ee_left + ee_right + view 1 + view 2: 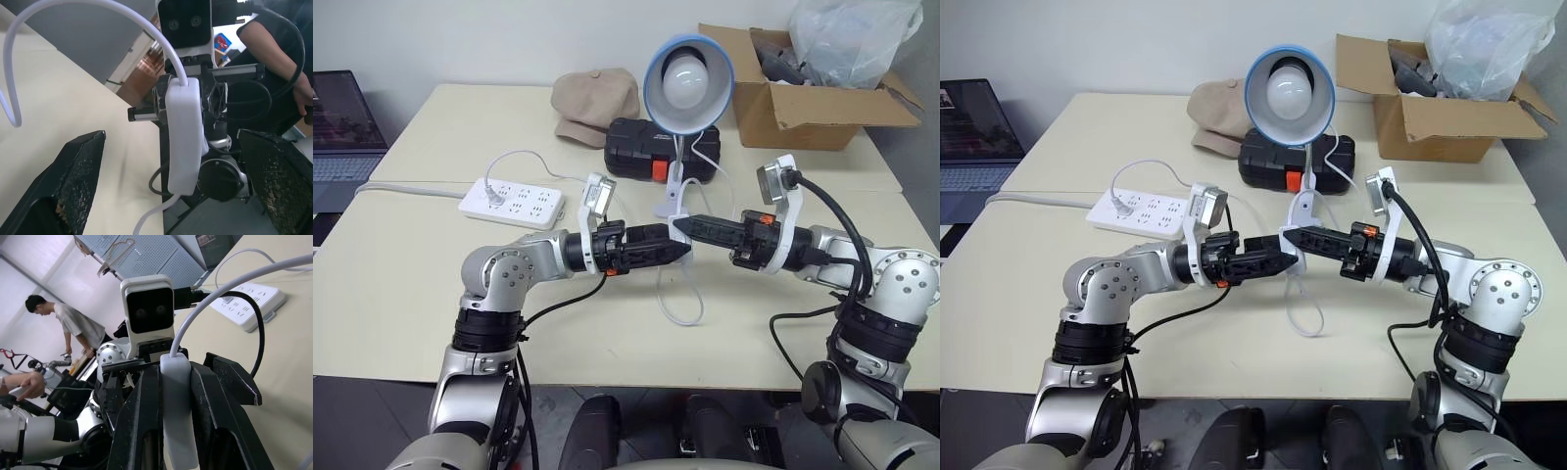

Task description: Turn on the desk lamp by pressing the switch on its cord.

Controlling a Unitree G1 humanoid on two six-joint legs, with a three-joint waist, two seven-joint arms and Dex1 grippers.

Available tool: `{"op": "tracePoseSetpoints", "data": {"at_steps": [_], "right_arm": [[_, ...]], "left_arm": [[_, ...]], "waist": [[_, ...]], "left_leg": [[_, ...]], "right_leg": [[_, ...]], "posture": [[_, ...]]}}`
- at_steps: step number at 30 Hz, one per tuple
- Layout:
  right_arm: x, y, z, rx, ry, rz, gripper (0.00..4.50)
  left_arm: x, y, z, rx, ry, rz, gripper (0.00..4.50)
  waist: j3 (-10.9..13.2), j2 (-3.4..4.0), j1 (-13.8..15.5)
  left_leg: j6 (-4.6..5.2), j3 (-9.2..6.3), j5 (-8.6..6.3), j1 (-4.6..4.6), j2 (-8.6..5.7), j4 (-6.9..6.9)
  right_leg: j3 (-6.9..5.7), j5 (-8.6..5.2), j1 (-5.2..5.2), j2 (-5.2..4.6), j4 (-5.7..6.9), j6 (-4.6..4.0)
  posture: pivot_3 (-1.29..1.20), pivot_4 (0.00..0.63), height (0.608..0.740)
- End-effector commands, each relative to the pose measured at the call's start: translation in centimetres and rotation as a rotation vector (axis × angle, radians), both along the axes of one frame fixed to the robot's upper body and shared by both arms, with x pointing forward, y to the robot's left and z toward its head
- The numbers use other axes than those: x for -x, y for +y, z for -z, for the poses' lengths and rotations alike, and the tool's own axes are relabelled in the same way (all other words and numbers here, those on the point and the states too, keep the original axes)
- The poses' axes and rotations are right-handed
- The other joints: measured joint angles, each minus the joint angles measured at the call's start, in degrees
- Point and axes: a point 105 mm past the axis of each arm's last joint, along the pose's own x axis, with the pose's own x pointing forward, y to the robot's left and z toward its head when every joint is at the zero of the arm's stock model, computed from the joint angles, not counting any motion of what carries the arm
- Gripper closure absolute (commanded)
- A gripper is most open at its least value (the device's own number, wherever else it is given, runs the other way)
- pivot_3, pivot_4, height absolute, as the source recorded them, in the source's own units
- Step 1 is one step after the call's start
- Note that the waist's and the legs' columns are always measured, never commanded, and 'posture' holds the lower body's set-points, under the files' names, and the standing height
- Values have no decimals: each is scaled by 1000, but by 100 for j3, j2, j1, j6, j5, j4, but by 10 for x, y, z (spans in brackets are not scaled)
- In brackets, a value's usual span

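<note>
At frame centre, above the tabletop (401, 284), the right gripper (171, 431) pinches the switch (184, 132) lengthwise, while the left gripper (171, 196) faces it with jaws spread to either side, the lamp (688, 78) unlit.

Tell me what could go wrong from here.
1. The right gripper holds the switch lengthwise between shut jaws, above the table. If the open left gripper closes off-centre, it may push the switch sideways instead of pressing it.
2. The cord loops down to the table beside the lamp; lifting further could tug the lamp over.
3. The two grippers almost meet tip to tip, so closing in could knock them together.
</note>
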Motion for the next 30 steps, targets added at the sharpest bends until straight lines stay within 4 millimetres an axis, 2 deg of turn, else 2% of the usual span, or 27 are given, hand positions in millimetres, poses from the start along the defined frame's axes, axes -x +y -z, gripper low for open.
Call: {"op": "tracePoseSetpoints", "data": {"at_steps": [1,9,10,11,13,30], "right_arm": [[6,1,-11,-29,-43,-34,4097],[9,1,-12,-28,-41,-46,4097],[9,1,-12,-28,-41,-47,4097],[9,1,-12,-28,-40,-47,4097],[9,2,-13,-31,-40,-48,4097],[13,5,-19,-42,-32,-56,4098]], "left_arm": [[6,-2,-7,22,-29,41,0],[5,-3,-6,27,-22,50,0],[5,-3,-6,28,-19,51,344],[5,-3,-6,30,-17,52,429],[6,-3,-5,28,-19,56,914],[4,-6,4,24,-30,61,3951]], "waist": [[0,0,0],[0,0,0],[0,0,0],[0,0,0],[0,0,0],[2,-4,3]], "left_leg": [[0,0,0,0,0,0],[0,0,0,-1,0,0],[0,0,0,-1,0,0],[0,0,0,-1,0,0],[0,0,0,-1,1,0],[0,0,0,-2,1,0]], "right_leg": [[0,0,0,0,0,0],[0,0,0,0,-1,1],[0,0,0,0,-1,1],[0,0,0,0,-1,1],[0,-1,0,1,-1,1],[0,-14,0,4,-4,24]], "posture": [[0,150,740],[0,150,740],[0,150,740],[0,150,740],[0,150,740],[0,150,740]]}}
